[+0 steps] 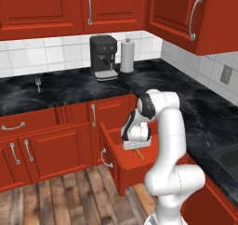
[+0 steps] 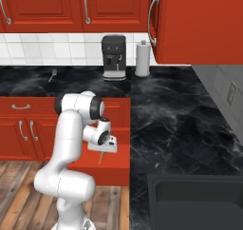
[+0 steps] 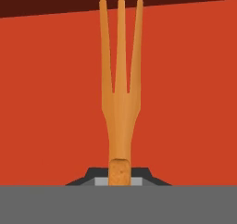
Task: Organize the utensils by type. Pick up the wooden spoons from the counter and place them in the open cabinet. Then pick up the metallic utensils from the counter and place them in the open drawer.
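Fork [image 3: 121,84] with three prongs, orange-brown, is clamped by its handle in our nearly closed pincer [image 3: 120,177]; we see it hang over the open drawer [image 1: 122,166].

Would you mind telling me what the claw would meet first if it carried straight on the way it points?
The claw, shut on the fork, points down into the open drawer. The fork's tines would likely touch the red drawer floor first, though depth is unclear.
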